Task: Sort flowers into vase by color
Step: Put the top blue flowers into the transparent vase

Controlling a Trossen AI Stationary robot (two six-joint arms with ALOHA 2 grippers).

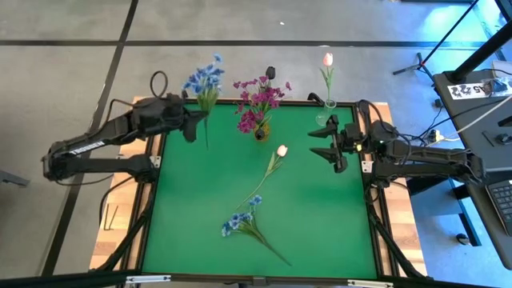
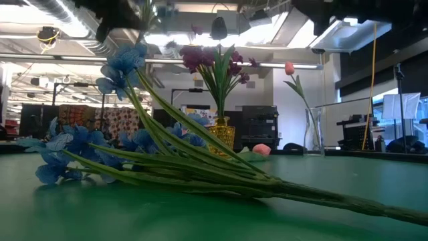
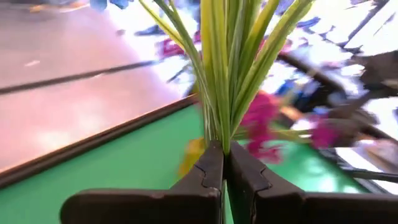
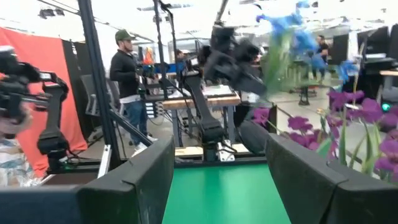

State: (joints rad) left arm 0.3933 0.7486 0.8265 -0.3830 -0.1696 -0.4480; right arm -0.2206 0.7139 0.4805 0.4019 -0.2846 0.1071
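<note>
Left gripper point(image 1: 192, 126) pinched tight on the green stems of a blue spray point(image 1: 204, 80), held up near the table's far-left corner; left wrist view shows both fingers point(image 3: 208, 177) pressed together with the stems rising straight out from between them. Blooms hang out past the far edge of the green mat point(image 1: 200, 232), stems angling back down toward the gripper. In the low view that spray point(image 2: 124, 67) sits high, left of the magenta bunch.

Right gripper point(image 1: 330, 142) spread wide, holding nothing, hovering at the right edge of the mat near the far-right corner. Right wrist view: both fingers point(image 4: 146, 180) well apart with bare green mat between them, looking across at the left arm and its blue spray point(image 4: 286, 28).

Flowers:
- magenta sprays point(image 1: 258, 102) standing in a small yellow vase point(image 1: 261, 132) at the far edge, about centre; vase is amber glass in the low view point(image 2: 224, 134)
- one pale tulip point(image 1: 327, 60) upright in a clear glass vase point(image 1: 329, 106) at the far-right corner, just beyond the right gripper
- second pale tulip point(image 1: 281, 150) lying loose on the mat, head toward the far side, stem running down-left toward the middle
- second blue spray point(image 1: 240, 222) lying on the mat nearer the front, blooms left, stems trailing to the right; fills the foreground of the low view point(image 2: 73, 150)

Loose tulip and loose blue spray lie close, stem tip near the blue blooms, can't tell if touching

A person point(image 4: 127, 74) stands in the room beyond the table, seen in the right wrist view
</note>
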